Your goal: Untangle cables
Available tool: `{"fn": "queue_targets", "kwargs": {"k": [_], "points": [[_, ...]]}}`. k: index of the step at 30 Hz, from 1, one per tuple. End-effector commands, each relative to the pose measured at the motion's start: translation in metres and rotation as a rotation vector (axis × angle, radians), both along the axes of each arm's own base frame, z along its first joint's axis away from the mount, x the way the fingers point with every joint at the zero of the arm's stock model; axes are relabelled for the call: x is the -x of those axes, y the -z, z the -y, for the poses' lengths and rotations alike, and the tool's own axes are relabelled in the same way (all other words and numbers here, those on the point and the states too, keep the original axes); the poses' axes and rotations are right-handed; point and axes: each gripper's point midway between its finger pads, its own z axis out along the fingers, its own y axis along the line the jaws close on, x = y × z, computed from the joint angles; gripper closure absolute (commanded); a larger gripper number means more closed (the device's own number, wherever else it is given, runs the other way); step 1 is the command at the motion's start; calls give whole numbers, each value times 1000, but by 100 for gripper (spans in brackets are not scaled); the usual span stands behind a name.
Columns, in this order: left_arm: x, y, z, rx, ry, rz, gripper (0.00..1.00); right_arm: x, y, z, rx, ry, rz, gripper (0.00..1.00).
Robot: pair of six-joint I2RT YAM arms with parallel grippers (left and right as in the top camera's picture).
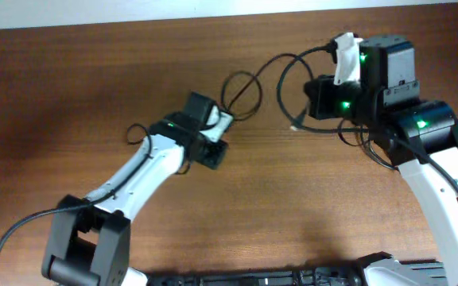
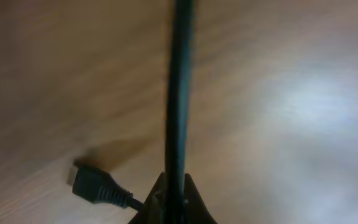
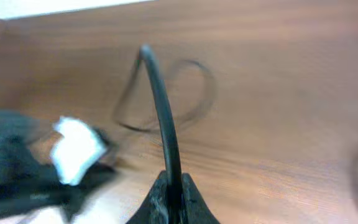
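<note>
The cables (image 1: 243, 89) are thin black cords lying in loops on the wooden table (image 1: 70, 87) between my two grippers. My left gripper (image 1: 217, 123) is shut on a cable at the left end of the loops. In the left wrist view the cable (image 2: 179, 93) runs straight up from the shut jaws (image 2: 173, 198), and a black plug (image 2: 91, 183) lies beside them. My right gripper (image 1: 336, 59) is shut on a cable at the far right. In the right wrist view the cable (image 3: 160, 112) rises from the jaws (image 3: 172, 194) towards a loop (image 3: 191, 93).
A small light-tipped connector (image 1: 295, 127) hangs in the air from the right gripper. The right arm's own thick wires (image 1: 372, 151) hang by its wrist. The table's far edge (image 1: 133, 22) runs along the top. The left gripper shows blurred in the right wrist view (image 3: 73, 149).
</note>
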Motion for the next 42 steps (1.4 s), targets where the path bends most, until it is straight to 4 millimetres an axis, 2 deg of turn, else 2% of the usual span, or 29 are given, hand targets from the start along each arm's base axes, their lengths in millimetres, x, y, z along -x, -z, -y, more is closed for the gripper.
{"fn": "queue_targets", "kwargs": {"k": [1, 2, 3, 6, 8, 9, 11, 14, 17, 18, 21, 22, 25, 27, 28, 31, 35, 36, 39, 41, 42], "points": [[-27, -22, -64, -73, -234, 83, 100, -6, 18, 72, 153, 384, -67, 96], [-33, -33, -84, -64, -293, 109, 100, -2, 27, 95, 177, 487, -114, 96], [-40, -49, -117, -46, -414, 140, 100, 4, 41, 124, 200, 582, -187, 96], [-40, -63, -168, -18, -631, 148, 100, 14, 62, 163, 220, 689, -297, 96], [-32, -67, -216, -8, -822, 131, 100, 27, 78, 201, 223, 797, -391, 96], [-23, -65, -246, -3, -945, 109, 100, 33, 83, 218, 213, 849, -418, 96], [-3, -62, -287, 9, -1137, 66, 100, 41, 85, 240, 195, 917, -439, 96], [14, -61, -320, 82, -1293, 32, 100, 51, 86, 257, 185, 974, -455, 96], [18, -62, -328, 143, -1325, 24, 100, 55, 86, 262, 177, 991, -463, 96], [15, -63, -322, 195, -1312, 17, 100, 53, 87, 259, 156, 979, -463, 96], [-3, -74, -280, 404, -1188, -18, 100, 39, 89, 232, 17, 874, -465, 96], [-9, -78, -260, 459, -1127, -35, 100, 35, 89, 221, -41, 837, -469, 96], [-18, -81, -205, 478, -964, -77, 100, 25, 86, 189, -135, 684, -468, 96], [-20, -81, -176, 471, -880, -96, 100, 22, 86, 173, -128, 633, -469, 96], [-18, -81, -145, 463, -792, -117, 100, 19, 85, 159, -114, 586, -467, 96], [-9, -81, -90, 459, -667, -167, 100, 13, 84, 129, -83, 479, -453, 96], [-3, -87, -32, 479, -529, -165, 93, 12, 84, 90, -56, 363, -453, 96], [0, -90, -15, 486, -479, -156, 92, 14, 86, 74, -44, 317, -458, 96], [5, -98, 21, 528, -432, -158, 92, 17, 91, 46, -22, 235, -475, 96], [8, -101, 35, 544, -409, -159, 91, 18, 97, 33, -8, 195, -493, 96], [12, -103, 44, 549, -387, -159, 88, 19, 103, 22, 5, 166, -512, 96]]}}
